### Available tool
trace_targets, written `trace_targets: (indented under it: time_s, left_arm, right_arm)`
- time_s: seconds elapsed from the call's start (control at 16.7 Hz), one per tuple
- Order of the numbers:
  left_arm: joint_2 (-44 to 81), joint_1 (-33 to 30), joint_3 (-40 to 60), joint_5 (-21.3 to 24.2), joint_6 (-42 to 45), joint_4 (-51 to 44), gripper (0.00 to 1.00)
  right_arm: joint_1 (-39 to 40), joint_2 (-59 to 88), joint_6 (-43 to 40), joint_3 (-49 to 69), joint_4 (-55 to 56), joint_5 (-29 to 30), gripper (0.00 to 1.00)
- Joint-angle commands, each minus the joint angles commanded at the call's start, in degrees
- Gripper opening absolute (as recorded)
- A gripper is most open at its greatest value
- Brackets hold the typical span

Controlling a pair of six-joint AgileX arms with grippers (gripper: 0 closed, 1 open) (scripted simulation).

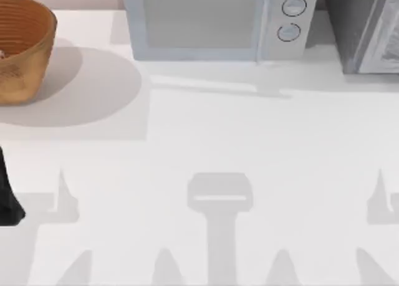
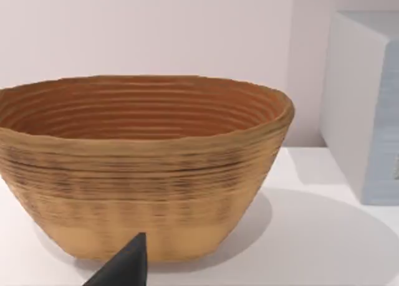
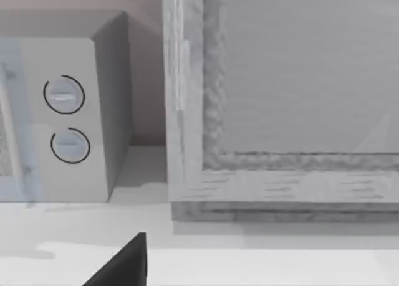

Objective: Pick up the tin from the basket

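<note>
Step in hand, by my reading: approach, with no grasp made yet.

Left gripper (image 2: 128, 266) is sitting low at the near left edge of the table, well short of the basket. One dark fingertip is showing in the left wrist view; whether the fingers are spread or pressed together, I cannot tell.

Right gripper (image 3: 124, 264) is parked toward the right side, facing the microwave (image 1: 218, 21) and a grey cabinet (image 3: 280, 111); its finger state is equally unreadable.

Farther back, the basket (image 1: 25, 55) is standing upright at the far left corner, just beside the microwave, partly cut off by the top view's edge.

The tin (image 1: 2, 54) is possibly the small pale sliver showing inside the basket at the picture's edge. From the left wrist view the near wall is hiding the basket floor.

Next move likely calls for the left arm rising above the rim, coming over the basket's mouth, then descending inside with fingers parted around the tin.
</note>
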Motion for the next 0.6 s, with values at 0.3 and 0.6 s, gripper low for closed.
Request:
trace_targets:
  time_s: [0.3,0.6]
  left_arm:
    - [2.63,0.57,2.5,-0.11,0.29,-1.52,1.0]
    - [16.42,2.84,15.94,-0.05,1.7,-9.07,1.0]
  right_arm:
    - [0.0,0.0,0.0,0.0,0.0,0.0,1.0]
    - [0.0,0.0,0.0,0.0,0.0,0.0,1.0]
